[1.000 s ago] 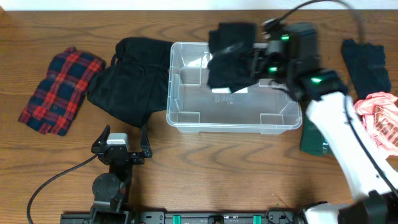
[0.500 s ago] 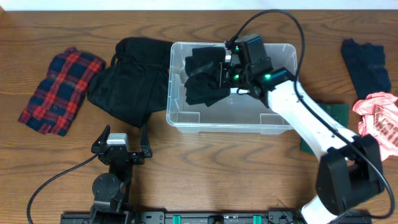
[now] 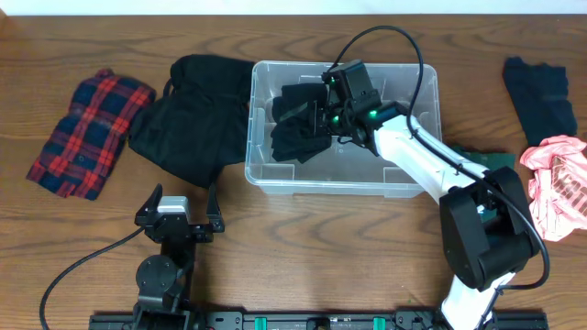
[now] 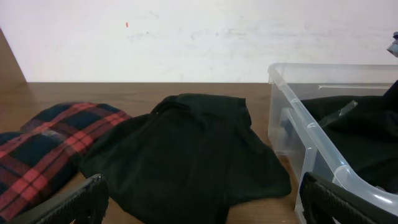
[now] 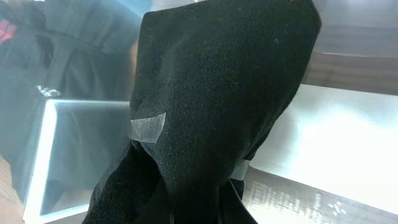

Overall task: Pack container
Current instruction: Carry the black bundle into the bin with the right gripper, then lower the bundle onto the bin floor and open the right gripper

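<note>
The clear plastic container stands in the middle of the table. My right gripper hangs over its left half, shut on a black garment that droops down inside the bin. In the right wrist view this black garment covers the fingers, with the container's bright bottom behind it. My left gripper rests near the table's front edge, open and empty. In the left wrist view its fingertips frame a second black garment, with the container to the right.
A red plaid shirt lies at the far left, next to the second black garment, which touches the bin's left wall. At the right lie a dark navy cloth, a pink cloth and a green item.
My right arm has swung left and lower, carrying the black garment from above the bin's back rim into its left half. The left arm has not moved.
</note>
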Tool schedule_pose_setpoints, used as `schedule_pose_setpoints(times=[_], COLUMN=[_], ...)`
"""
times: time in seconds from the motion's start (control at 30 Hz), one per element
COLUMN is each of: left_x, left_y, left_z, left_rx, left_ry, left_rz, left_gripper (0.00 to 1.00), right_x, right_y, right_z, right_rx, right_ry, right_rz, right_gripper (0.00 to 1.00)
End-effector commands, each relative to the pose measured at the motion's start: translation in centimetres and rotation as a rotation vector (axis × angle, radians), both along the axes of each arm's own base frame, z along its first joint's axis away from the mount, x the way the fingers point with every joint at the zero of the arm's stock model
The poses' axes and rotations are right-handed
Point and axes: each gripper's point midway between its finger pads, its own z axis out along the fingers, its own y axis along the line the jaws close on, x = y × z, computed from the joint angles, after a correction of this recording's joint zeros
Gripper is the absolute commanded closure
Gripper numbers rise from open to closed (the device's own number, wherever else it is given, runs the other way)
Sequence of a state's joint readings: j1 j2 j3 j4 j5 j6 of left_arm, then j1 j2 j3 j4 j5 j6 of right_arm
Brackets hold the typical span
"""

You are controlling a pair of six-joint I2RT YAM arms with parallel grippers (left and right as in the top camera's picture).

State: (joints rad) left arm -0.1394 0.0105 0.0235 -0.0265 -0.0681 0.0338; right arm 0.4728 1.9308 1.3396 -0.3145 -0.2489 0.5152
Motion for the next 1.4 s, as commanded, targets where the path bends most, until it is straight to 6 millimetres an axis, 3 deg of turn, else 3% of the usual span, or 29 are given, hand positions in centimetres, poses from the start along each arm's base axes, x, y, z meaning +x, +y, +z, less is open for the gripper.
schedule_pose_setpoints(times=[0.0,0.23,0.37,0.43,0.5,0.6,1.03,1.23,1.3,1.37], left_x=[-0.1,-0.1,-0.1,-0.1,-0.1,-0.1,-0.1,-0.1,-0.1,-0.1], left_y=[0.5,0.5,0.5,0.5,0.5,0.5,0.5,0.5,0.5,0.5], left_z=[-1.7,-1.7,-1.7,-1.7,-1.7,-1.7,-1.7,-1.7,-1.7,-1.7], left_rx=[0.024,0.024,0.024,0.024,0.024,0.024,0.024,0.024,0.024,0.024], left_ry=[0.049,0.049,0.049,0.049,0.049,0.049,0.049,0.049,0.049,0.049], left_rz=[0.026,0.026,0.026,0.026,0.026,0.026,0.026,0.026,0.026,0.026], left_gripper=[0.02,0.02,0.02,0.02,0.02,0.02,0.02,0.02,0.02,0.02], right_x=[0.0,-0.1,-0.2,-0.2,-0.2,-0.2,0.0,0.6,0.7,0.8], right_y=[0.8,0.9,1.0,1.0,1.0,0.9,-0.6,-1.4,-1.7,-2.8], right_z=[0.0,-0.5,-0.5,-0.5,-0.5,-0.6,-1.3,0.1,1.1,1.7], right_rx=[-0.015,-0.033,-0.032,-0.035,-0.049,-0.079,-0.188,-0.269,-0.258,-0.27], right_ry=[-0.03,-0.034,-0.034,-0.037,-0.053,-0.08,-0.117,-0.209,-0.216,-0.201], right_rz=[0.032,0.054,0.055,0.058,0.084,0.133,0.18,0.24,0.214,0.146], right_gripper=[0.98,0.83,0.54,0.23,0.11,0.03,0.03,0.06,0.11,0.22])
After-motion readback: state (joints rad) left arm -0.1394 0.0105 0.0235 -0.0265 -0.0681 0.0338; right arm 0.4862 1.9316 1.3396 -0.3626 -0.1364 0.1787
